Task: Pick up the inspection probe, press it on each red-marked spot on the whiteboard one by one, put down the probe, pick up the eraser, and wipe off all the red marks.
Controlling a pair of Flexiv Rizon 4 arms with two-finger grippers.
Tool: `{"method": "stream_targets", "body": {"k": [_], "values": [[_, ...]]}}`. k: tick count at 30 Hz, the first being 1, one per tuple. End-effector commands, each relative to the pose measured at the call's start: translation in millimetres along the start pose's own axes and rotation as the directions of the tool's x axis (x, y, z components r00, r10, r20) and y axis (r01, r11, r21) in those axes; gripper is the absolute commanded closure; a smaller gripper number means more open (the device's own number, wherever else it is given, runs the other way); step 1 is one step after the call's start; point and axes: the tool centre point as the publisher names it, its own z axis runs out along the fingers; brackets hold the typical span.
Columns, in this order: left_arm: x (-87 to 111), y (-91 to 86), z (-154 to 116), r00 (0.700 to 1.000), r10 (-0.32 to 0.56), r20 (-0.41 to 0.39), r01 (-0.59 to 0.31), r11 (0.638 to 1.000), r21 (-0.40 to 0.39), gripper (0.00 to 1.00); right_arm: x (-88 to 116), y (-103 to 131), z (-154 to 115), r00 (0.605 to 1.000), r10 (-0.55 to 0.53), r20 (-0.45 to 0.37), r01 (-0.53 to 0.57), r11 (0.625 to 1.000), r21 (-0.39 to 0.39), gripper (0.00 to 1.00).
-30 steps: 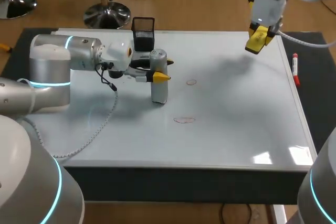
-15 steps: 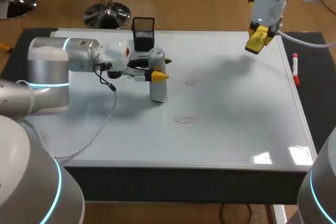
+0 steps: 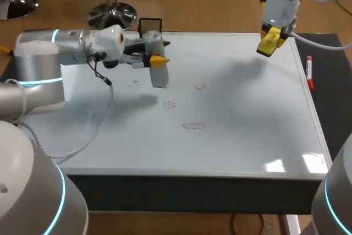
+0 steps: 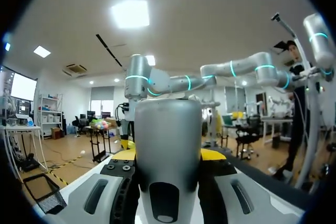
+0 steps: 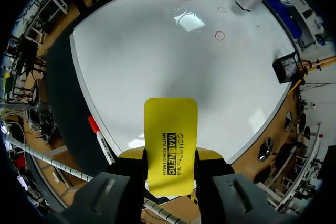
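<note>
Over the whiteboard [image 3: 247, 108], left pincer [image 4: 168, 156] clamps the upright probe [image 4: 168, 121]; right pincer [image 5: 170, 156] clamps the yellow eraser [image 5: 170, 127].

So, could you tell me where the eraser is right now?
The eraser is gripped by the right gripper, up over the whiteboard's far right corner in the head view, near the red marker.

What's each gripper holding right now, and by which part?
Left gripper: shut on the probe, around its middle. Right gripper: shut on the yellow eraser, by its two long edges.
</note>
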Motion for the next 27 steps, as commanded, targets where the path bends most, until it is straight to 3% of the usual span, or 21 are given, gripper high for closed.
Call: {"method": "stream_targets", "body": {"k": [1, 27], "values": [[-5.1, -15.9, -12, 1.000, 0.005, 0.023, -0.004, 0.999, -0.033, 1.00, 1, 0, -1, 1.000, -0.002, -0.003, 0.002, 1.000, 0.002, 1.00], [-102.0, -39.7, -135, 0.959, 0.033, 0.282, -0.006, 0.995, -0.098, 1.00, 1, 0, -1, 1.000, -0.002, -0.003, 0.002, 1.000, 0.002, 1.00]]}}
